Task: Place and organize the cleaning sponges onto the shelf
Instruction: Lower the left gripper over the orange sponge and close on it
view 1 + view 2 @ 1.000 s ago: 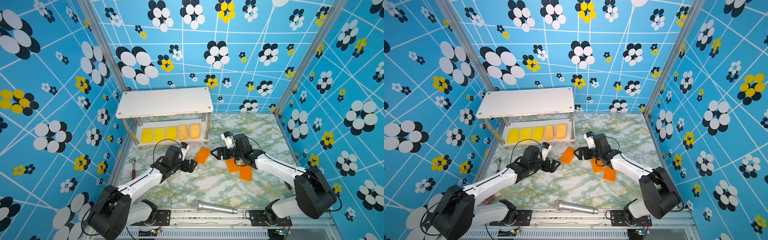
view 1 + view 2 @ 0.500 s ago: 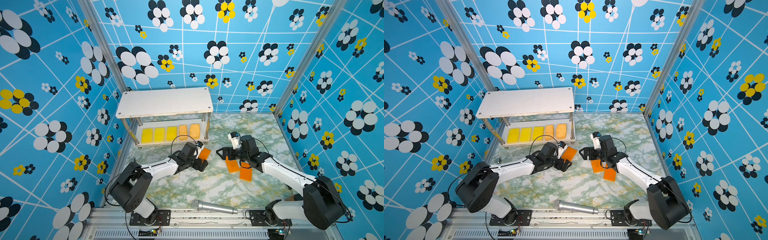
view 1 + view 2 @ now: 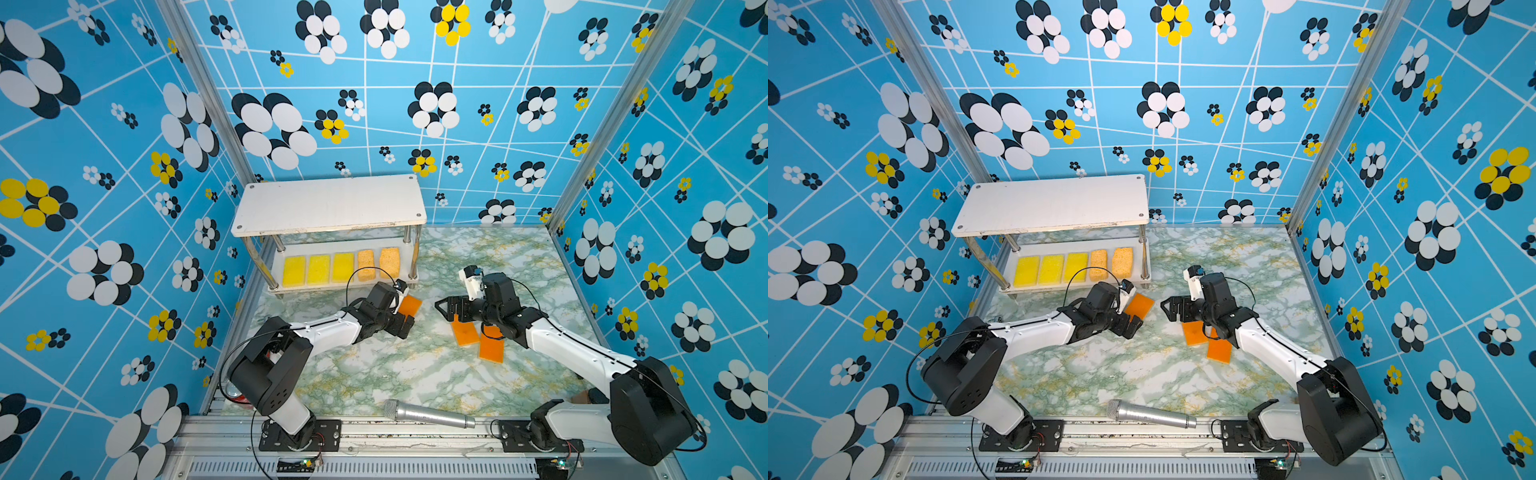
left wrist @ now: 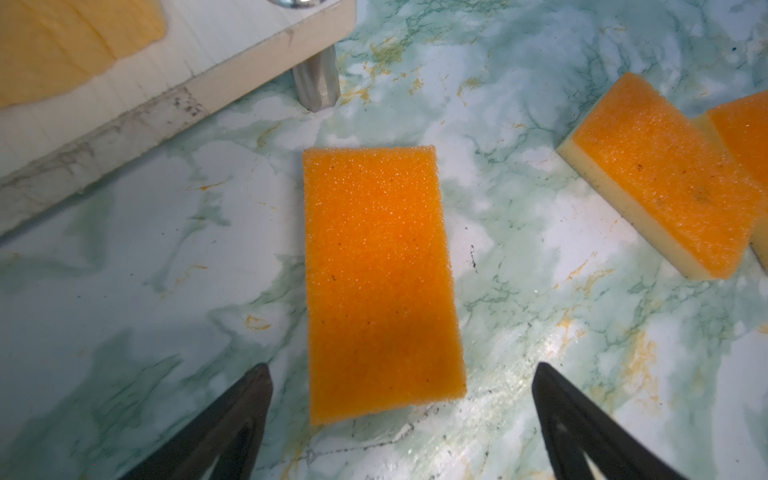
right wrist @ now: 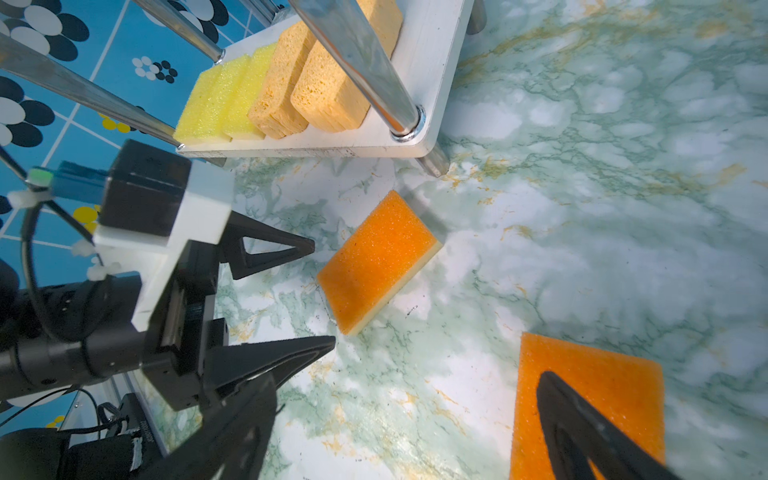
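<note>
I have the left hand point(image 4: 401, 368) released, its two black fingers spread wide on both sides of the near end of the flat orange foam sponge point(image 4: 380, 282). This sponge lies on the green marbled worktop point(image 3: 415, 365), orange face up, just beside the front corner leg of the white two-tier shelf point(image 3: 332, 203), and nothing touches it. On the lower board three yellow sponges point(image 3: 318, 269) and two thick tan sponges point(image 3: 365, 264) stand in one row. I think the grasp is the step now. I should go forward until the fingers face the middle of the long sides, go down close to the worktop, then close gently, because foam squeezes easily. I should lift straight up before turning, so the sponge does not hit the leg. The right hand point(image 5: 409, 376) is also released, above the two other orange sponges point(image 3: 465, 332).
</note>
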Motion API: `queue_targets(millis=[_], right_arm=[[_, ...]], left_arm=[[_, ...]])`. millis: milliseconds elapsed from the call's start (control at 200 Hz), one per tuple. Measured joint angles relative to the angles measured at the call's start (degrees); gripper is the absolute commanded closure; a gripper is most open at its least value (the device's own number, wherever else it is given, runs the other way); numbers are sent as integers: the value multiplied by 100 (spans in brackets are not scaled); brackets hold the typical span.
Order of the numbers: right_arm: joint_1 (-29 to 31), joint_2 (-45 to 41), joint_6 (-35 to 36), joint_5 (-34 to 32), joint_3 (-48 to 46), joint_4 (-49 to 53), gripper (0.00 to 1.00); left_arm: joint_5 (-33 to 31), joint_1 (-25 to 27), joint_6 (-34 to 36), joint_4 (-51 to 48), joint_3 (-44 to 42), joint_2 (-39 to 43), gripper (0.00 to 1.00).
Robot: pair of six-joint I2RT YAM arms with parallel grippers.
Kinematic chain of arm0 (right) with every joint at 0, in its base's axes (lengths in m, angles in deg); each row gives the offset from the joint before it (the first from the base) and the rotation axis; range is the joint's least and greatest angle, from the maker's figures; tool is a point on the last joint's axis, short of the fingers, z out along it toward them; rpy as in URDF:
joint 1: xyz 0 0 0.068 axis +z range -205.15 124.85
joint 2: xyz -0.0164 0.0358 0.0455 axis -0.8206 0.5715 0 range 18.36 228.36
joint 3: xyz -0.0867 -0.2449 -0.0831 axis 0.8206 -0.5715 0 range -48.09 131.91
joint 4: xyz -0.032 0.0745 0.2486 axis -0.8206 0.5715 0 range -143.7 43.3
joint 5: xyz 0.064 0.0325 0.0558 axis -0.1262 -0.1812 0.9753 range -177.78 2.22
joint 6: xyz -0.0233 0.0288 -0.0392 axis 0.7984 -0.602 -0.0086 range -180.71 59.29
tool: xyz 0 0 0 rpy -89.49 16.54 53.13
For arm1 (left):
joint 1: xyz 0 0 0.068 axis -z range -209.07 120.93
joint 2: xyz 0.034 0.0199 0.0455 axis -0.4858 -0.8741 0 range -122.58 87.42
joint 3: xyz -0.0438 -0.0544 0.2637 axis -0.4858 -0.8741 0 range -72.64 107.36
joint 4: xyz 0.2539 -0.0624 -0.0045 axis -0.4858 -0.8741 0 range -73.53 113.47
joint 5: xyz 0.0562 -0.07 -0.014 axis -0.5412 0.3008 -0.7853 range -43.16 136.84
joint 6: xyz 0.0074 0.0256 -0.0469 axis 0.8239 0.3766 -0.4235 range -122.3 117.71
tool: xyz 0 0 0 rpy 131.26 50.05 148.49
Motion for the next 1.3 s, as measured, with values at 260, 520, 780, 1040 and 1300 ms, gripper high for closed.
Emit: queue_targets(millis=[260, 520, 780, 1040, 1300], right_arm=[[0, 0, 0, -24, -2, -2, 1], [-2, 0, 0, -48, -44, -9, 1], [-28, 2, -2, -105, -85, -7, 1], [-37, 0, -4, -116, -87, -9, 1], [-39, 0, -15, -129, -87, -13, 1]], left_arm=[[-96, 11, 2, -9, 52, -254, 1], [-212, 127, 42, -37, 293, -472, 1], [-363, 216, 44, -155, 426, -647, 1], [-446, 216, 39, -160, 446, -723, 1], [-455, 216, 37, -245, 448, -734, 0]])
